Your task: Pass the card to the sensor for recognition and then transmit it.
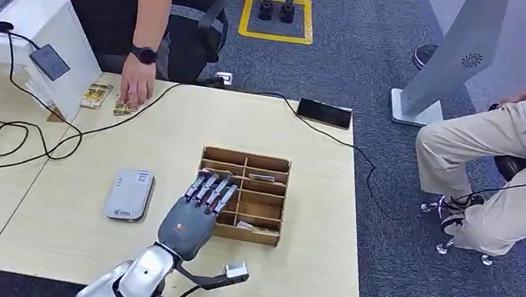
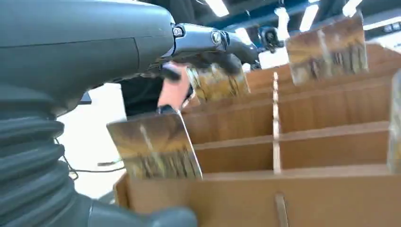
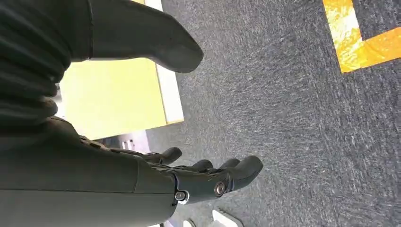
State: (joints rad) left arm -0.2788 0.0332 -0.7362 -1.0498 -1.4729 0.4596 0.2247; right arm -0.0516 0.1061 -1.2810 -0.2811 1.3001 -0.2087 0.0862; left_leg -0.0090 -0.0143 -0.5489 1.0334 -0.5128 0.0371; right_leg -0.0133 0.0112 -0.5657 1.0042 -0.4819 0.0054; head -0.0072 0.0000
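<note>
- The pale wooden table (image 1: 289,269) is carrying everything: the cardboard compartment tray (image 1: 241,195) near its middle, a grey card reader (image 1: 129,194) just to the tray's left, a black cable (image 1: 50,146) looping across, and a dark phone (image 1: 323,113) at the far edge.
- A person in a dark shirt is standing at the far side, their hand (image 1: 135,90) resting on the table by two loose cards (image 1: 96,94).
- The left hand (image 1: 198,209) is reaching over the near-left part of the tray with its fingers (image 1: 212,190) stretched out and slightly apart, holding nothing that I can see.
- The right hand (image 3: 208,177) is hanging beside the table above the grey carpet, fingers loosely extended and empty.
- The cards are standing upright in the tray's compartments; the nearest card (image 2: 153,146) is sitting in the corner cell just under the palm, another card (image 2: 218,81) is right at the fingertips, and a third card (image 2: 327,51) is further along.
- Judging the step as picking a card: the fingers should be lowering onto one card's top edge, pinching its faces without catching the divider, then lifting straight up.
- The reader is bearing a small label and logo, too blurred to read; the cards' print is likewise illegible.
</note>
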